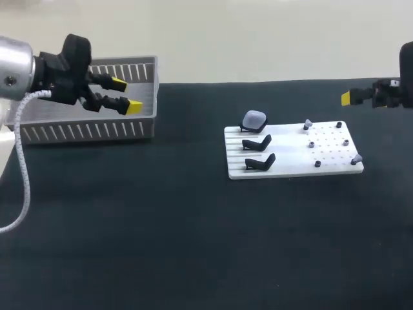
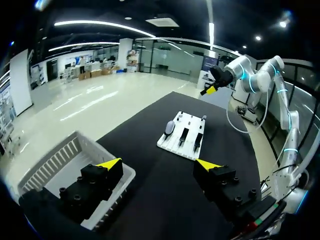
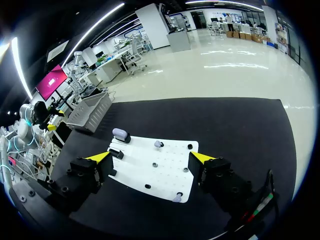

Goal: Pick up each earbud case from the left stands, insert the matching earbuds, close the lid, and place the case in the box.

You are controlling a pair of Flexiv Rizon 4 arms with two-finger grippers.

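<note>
Head view: the left gripper (image 1: 126, 95) hangs released, fingers apart, above the grey box (image 1: 84, 132) at the far left of the dark surface (image 1: 161, 245). The earbud case (image 1: 254, 119) sits on the rearmost stand of the white board (image 1: 293, 166), with two black stands (image 1: 257, 143) beside it.

Left wrist view: the left gripper's fingers stand wide apart, one of them over the box rim.

Right wrist view: the right gripper (image 3: 150, 157) hangs released beside the board, where two pale earbuds (image 3: 158, 144) rest.

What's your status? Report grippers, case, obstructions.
Left gripper open, by the box. Right gripper open, clear of the white board. One earbud case on the far stand, other two stands empty. Nothing in the way.
</note>
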